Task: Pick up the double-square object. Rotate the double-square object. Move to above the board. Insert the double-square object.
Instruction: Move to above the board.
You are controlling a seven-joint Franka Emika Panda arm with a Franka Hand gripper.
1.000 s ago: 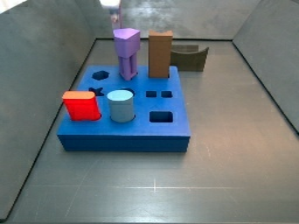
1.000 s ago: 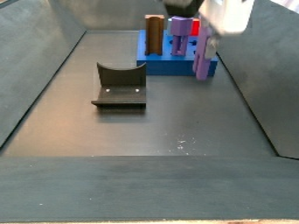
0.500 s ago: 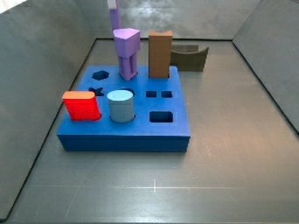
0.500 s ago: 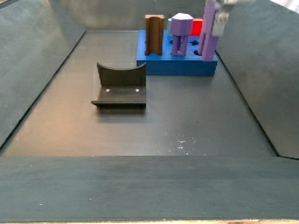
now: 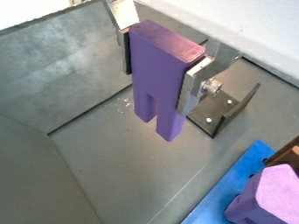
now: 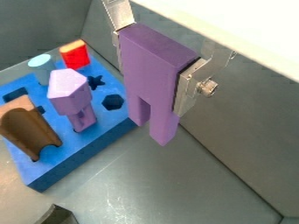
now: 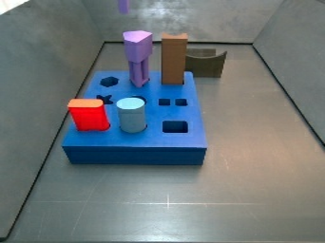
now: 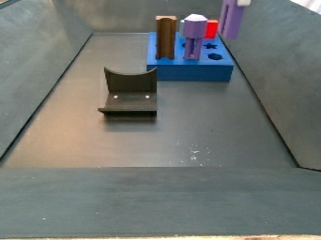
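- Now I see the double-square object point(image 5: 158, 74), a purple block with a groove down its middle, held up in the air between the two flat silver fingers point(image 5: 197, 83) of the gripper point(image 5: 162, 61).
- I can tell the gripper is pinching the purple block from both sides, with one silver plate on each side, in both wrist views point(image 6: 149, 66).
- I see the block hanging straight down, with its two legs at the low end and its top end in the gripper.
- Only the low tip of the purple block point(image 7: 124, 6) shows at the top edge in a side view, high over the far end of the board point(image 7: 191, 142), which is a thick blue square slab with holes in its top.
- I see the block point(image 8: 232, 19) again in a side view, up above the blue board point(image 8: 221, 71) and not touching it.
- On the board I see a tall purple prism with a flat top point(image 7: 137, 57), a tall brown block point(image 7: 174, 59), a red block point(image 7: 89, 115) and a light blue round block point(image 7: 131, 114).
- Some holes in the board are open, like a square one point(image 7: 176, 125) near the front.
- Behind the board I see the fixture point(image 7: 207, 62), a dark bracket standing on the grey floor point(image 7: 254, 180).
- I see the fixture point(image 5: 228, 109) under the gripper in a wrist view.
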